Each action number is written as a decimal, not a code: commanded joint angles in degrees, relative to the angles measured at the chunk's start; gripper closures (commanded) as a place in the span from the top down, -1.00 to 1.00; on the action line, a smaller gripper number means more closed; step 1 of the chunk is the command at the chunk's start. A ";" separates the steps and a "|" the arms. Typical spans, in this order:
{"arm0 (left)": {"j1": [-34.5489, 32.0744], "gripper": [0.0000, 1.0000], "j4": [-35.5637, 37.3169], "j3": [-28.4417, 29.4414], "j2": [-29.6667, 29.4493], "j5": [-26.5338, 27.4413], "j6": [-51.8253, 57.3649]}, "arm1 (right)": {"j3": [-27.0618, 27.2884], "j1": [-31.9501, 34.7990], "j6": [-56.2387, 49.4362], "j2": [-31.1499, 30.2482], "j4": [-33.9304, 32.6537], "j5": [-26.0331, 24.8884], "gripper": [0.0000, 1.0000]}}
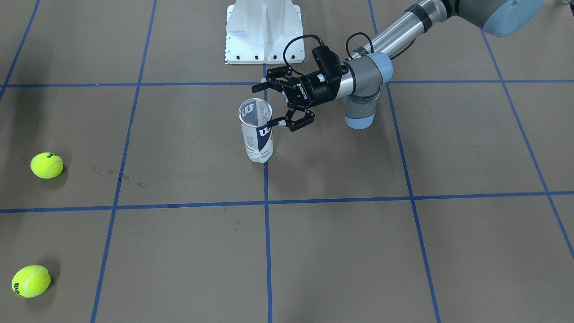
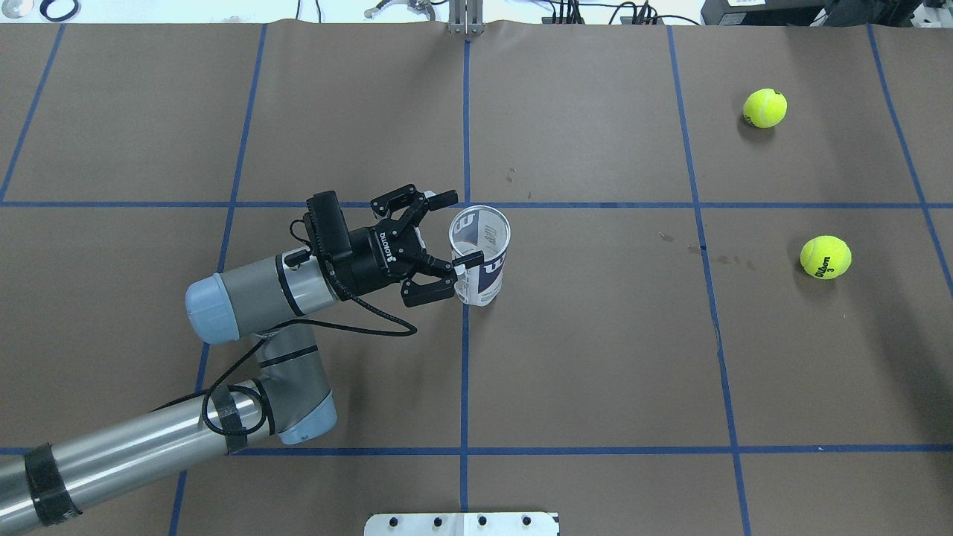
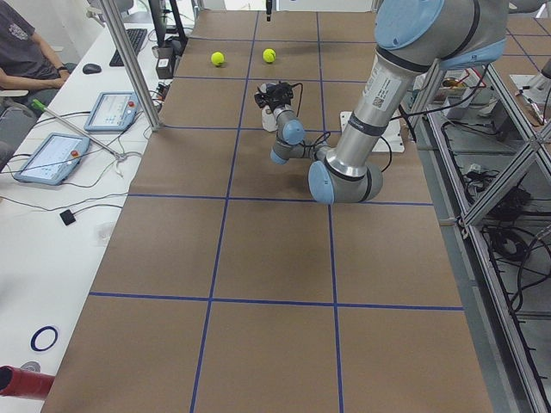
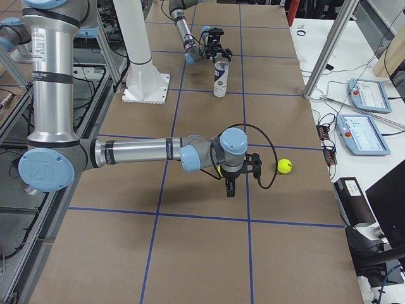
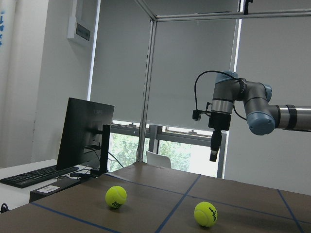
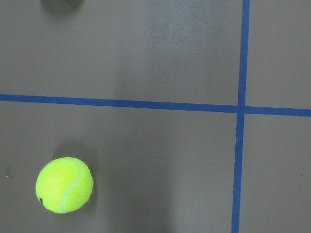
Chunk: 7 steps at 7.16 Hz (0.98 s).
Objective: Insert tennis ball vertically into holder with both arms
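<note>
The holder (image 2: 480, 257) is a clear can with a navy and white label. It stands upright and empty at the table's middle (image 1: 256, 132). My left gripper (image 2: 460, 228) is open at the can's rim, coming in level from the side. One fingertip (image 1: 273, 122) overlaps the can's upper wall; whether it touches I cannot tell. Two yellow tennis balls (image 2: 765, 108) (image 2: 826, 257) lie on the robot's right side. My right gripper (image 4: 229, 185) points down above the table near them. One ball (image 6: 64, 184) shows low left in its wrist view. Whether its jaws are open I cannot tell.
The white robot base (image 1: 263, 31) stands behind the can. Blue tape lines (image 2: 464, 357) divide the brown table cover. Tablets (image 3: 109, 110) and a seated person (image 3: 21, 56) are along the far side. A monitor (image 5: 83, 136) stands beyond the balls.
</note>
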 commanded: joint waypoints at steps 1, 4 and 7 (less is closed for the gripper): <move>0.10 1.00 1.03 -0.01 -0.12 0.00 0.04 | -0.14 -2.05 0.05 0.00 2.14 -0.35 0.99; -0.08 1.00 2.00 -0.19 -0.12 0.00 0.12 | -0.14 -2.24 0.06 0.00 2.15 -0.35 0.99; -0.08 1.00 2.27 0.07 -0.12 0.00 0.21 | -0.23 -2.24 0.06 0.00 2.15 -0.26 0.99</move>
